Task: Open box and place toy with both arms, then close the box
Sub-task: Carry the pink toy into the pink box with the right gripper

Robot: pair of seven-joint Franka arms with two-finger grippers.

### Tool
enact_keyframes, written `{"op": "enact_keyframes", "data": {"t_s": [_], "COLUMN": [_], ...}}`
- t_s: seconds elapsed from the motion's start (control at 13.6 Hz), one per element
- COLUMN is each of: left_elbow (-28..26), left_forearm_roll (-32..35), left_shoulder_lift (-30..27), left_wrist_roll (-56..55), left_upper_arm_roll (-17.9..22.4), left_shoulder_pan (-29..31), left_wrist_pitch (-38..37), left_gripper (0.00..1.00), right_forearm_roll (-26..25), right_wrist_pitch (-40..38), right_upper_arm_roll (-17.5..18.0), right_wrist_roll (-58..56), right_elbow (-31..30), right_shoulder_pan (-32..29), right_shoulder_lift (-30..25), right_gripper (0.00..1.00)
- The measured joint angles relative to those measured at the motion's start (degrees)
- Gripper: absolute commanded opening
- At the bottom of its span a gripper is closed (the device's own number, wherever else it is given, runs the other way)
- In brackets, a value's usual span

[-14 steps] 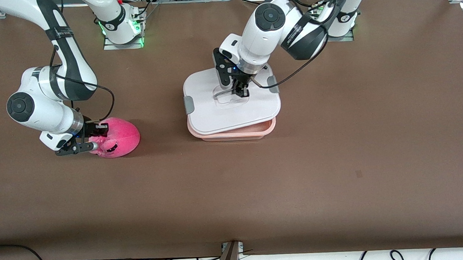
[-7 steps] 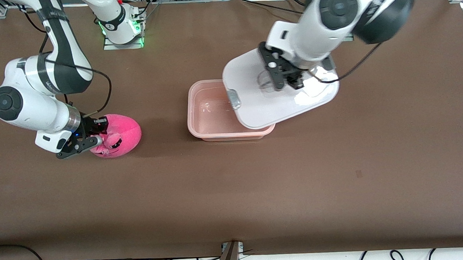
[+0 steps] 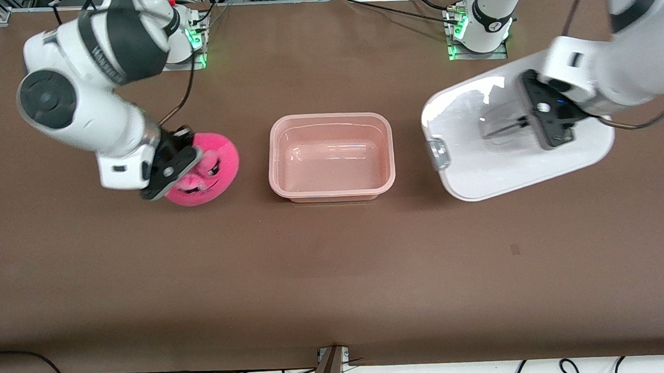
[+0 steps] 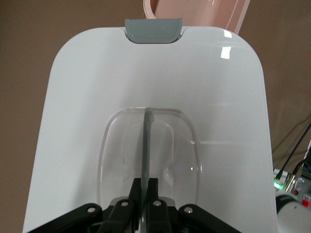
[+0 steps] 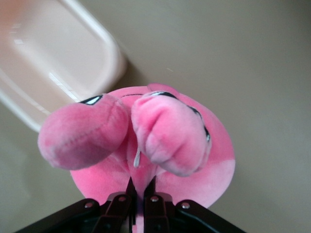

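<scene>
**Inspector A:** Assessing handling first. The small hot-pink plush toy looks soft and light; the fabric bunches where the black right gripper is clenched on it, near the ears. A pinch on a fold holds it, though I judge it could swing or slip. It hangs above the brown table, toward the right arm's end, beside the pale pink plastic box base.

**Inspector B:** And the lid?

**Inspector A:** The white rounded-rectangular plastic lid appears stiff, smooth and light. The black left gripper grasps its thin recessed centre handle, jaws pressed tight on it. That handle is the sensible hold; the glossy face offers none. One grey clip shows at the edge facing the base.

**Inspector B:** Changes against the earlier frames?

**Inspector A:** A second ago the lid sat on the base; now it is clear of it, carried toward the left arm's end. The toy has left the table and moved nearer the open base.
</scene>
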Motion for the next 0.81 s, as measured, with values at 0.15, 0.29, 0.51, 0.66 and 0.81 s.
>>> {"op": "enact_keyframes", "data": {"t_s": [0.15, 0.29, 0.51, 0.66, 0.81], "left_elbow": [-0.03, -0.02, 0.04, 0.31, 0.39], "left_forearm_roll": [0.89, 1.65, 1.77, 1.77, 1.77], "left_shoulder_lift": [1.34, 3.52, 4.83, 4.82, 4.81], "left_wrist_roll": [7.79, 12.42, 13.85, 13.86, 13.85], "left_upper_arm_roll": [0.02, 0.01, -0.06, -0.16, -0.36], "left_shoulder_pan": [3.97, 5.99, 7.15, 7.25, 7.24], "left_wrist_pitch": [-0.22, -0.24, -0.23, -0.23, -0.23], "left_gripper": [0.00, 0.00, 0.00, 0.00, 0.00], "right_forearm_roll": [-1.33, -3.19, -7.04, -9.51, -11.58], "right_wrist_pitch": [-0.80, -0.82, -0.68, -0.15, 0.17], "right_upper_arm_roll": [0.41, 0.50, 0.58, 0.54, 0.49], "right_wrist_roll": [-1.45, -2.33, -2.37, -2.19, -2.06], "right_elbow": [2.61, 4.88, 8.70, 10.85, 11.96], "right_shoulder_pan": [4.90, 10.15, 17.95, 22.65, 25.00], "right_shoulder_lift": [0.50, 2.02, 6.77, 10.78, 13.78], "right_gripper": [0.00, 0.00, 0.00, 0.00, 0.00]}}
